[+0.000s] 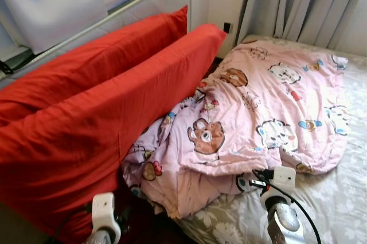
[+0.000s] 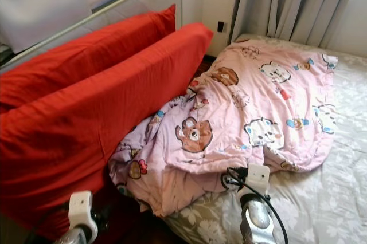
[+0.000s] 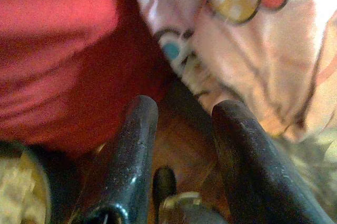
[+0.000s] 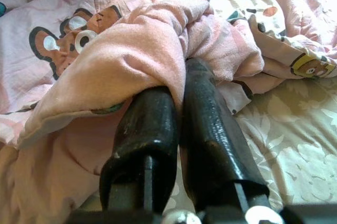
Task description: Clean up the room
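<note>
A pink blanket point(image 1: 275, 101) printed with cartoon animals lies crumpled across the bed. Two long red pillows point(image 1: 103, 118) lean against the headboard on the left. My right gripper point(image 4: 181, 77) is at the blanket's near edge, shut on a fold of the pink fabric, which drapes over its fingertips. That arm's white wrist point(image 1: 280, 180) shows at the blanket's front edge. My left gripper point(image 3: 184, 111) is open and holds nothing. It sits low between the front red pillow point(image 3: 58, 50) and the blanket's hanging corner point(image 3: 247, 50).
The grey floral sheet point(image 1: 338, 198) is bare at the front right. A metal headboard rail point(image 1: 114, 12) runs behind the pillows, with a white bag point(image 1: 51, 3) beyond it. Grey curtains point(image 1: 304, 3) hang at the far side. Dark floor shows beside the bed point(image 1: 143, 227).
</note>
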Controlling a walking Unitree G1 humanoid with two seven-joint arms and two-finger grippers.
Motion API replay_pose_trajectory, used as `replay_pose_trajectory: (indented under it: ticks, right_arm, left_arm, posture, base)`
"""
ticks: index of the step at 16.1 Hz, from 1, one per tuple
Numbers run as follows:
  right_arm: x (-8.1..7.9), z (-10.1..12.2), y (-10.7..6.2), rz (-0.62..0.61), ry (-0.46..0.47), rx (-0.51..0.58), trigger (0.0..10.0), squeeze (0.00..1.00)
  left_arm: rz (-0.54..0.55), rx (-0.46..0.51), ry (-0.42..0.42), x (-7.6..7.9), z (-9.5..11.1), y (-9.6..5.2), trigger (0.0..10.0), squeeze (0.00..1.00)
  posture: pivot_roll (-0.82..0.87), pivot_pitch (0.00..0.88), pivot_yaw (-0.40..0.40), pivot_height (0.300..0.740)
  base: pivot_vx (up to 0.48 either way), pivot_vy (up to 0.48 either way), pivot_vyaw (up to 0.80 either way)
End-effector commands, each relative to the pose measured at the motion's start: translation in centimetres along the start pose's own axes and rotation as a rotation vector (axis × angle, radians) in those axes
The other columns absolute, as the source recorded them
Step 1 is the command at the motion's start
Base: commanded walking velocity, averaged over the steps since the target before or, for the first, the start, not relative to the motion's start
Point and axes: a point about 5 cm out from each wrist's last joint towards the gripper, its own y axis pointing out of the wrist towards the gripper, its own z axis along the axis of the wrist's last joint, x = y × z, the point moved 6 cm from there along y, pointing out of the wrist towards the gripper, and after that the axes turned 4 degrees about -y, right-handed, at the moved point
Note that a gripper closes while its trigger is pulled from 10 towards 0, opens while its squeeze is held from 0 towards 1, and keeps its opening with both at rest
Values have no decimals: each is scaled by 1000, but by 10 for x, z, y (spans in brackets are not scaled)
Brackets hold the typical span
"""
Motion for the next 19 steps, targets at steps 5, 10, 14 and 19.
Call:
replay_pose_trajectory:
  ticks: [5,10,14,19]
  right_arm:
    - [2,-5,-2,-9,-4,-13,10000,0]
    - [2,-2,-1,-18,-6,-4,10000,0]
    - [2,-3,-2,-20,-6,-4,10000,0]
    - [7,0,-1,-37,-14,6,10000,0]
  left_arm:
    - [65,-167,8,-18,-44,-13,10000,0]
    - [119,-252,9,-49,-70,-33,10000,0]
    - [146,-295,0,-57,-80,-39,10000,0]
    - [140,-295,-6,-50,-77,-35,10000,0]
  posture:
    - [12,0,9,740]
    - [23,0,8,740]
    - [20,0,5,740]
    - [21,5,3,740]
  base:
    - [0,0,0]
    - [0,0,0]
    - [0,0,0]
    - [0,0,0]
